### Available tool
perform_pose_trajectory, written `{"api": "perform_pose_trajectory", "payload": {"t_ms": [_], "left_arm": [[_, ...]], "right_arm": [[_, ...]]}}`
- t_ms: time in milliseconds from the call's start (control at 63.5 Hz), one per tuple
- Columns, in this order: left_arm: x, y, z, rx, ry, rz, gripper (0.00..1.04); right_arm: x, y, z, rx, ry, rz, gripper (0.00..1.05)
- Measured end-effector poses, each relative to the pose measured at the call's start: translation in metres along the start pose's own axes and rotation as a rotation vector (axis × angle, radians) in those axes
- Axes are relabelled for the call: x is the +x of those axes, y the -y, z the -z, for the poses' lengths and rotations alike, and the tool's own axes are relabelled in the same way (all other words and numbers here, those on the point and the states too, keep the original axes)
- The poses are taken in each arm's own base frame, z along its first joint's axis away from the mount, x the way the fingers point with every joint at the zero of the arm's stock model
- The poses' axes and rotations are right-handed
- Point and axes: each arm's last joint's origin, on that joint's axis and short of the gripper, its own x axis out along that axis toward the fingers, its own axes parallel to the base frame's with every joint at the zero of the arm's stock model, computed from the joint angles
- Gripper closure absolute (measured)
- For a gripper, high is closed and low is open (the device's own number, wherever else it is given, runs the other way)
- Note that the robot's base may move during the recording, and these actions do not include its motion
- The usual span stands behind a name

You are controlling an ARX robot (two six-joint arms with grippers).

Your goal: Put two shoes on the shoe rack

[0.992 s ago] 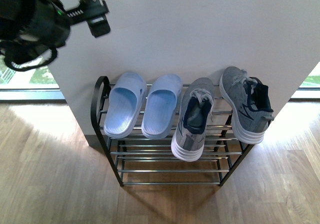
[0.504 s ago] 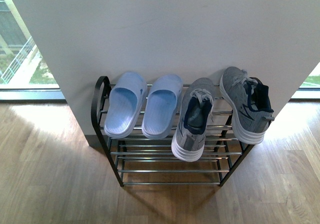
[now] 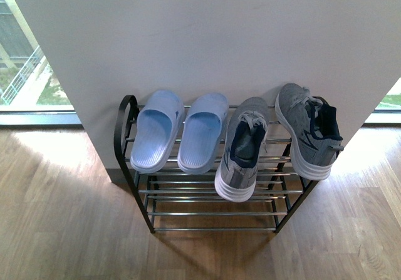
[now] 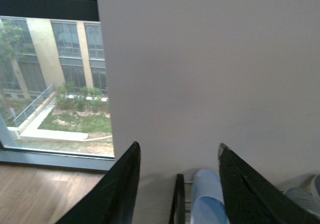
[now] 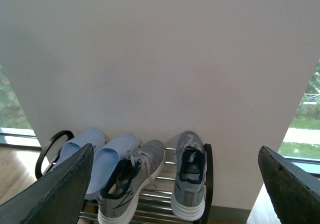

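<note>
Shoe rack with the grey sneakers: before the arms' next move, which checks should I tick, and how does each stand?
1. Both grey knit sneakers on the low black metal shoe rack: ok, on the top tier.
2. Middle grey sneaker seated fully: not ok, its heel overhangs the front bar.
3. Outer grey sneaker seated flat: ok, it sits flat at the rack's end.
4. Pale blue plastic slides undisturbed: ok, side by side.
5. Left gripper empty: ok, half open and closing.
6. Right gripper empty: ok, open wide.
</note>
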Motion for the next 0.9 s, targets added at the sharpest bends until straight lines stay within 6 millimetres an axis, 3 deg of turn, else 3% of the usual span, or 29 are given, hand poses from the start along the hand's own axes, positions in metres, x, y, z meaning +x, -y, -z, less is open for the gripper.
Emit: {"api": "perform_pose_trajectory", "payload": {"t_ms": [252, 551, 898], "left_arm": [[-0.027, -0.016, 0.012, 0.040, -0.013, 0.005, 1.03], [-0.058, -0.037, 0.025, 0.047, 0.000, -0.005, 1.04], [-0.074, -0.037, 0.024, 0.047, -0.002, 0.000, 1.04]], "right_arm": [[0.000, 0.000, 0.000, 0.000, 0.000, 0.000, 0.09], [0.000, 0.000, 0.000, 0.000, 0.000, 0.001, 0.09], [0.000, 0.000, 0.000, 0.000, 0.000, 0.000, 0.09]]}}
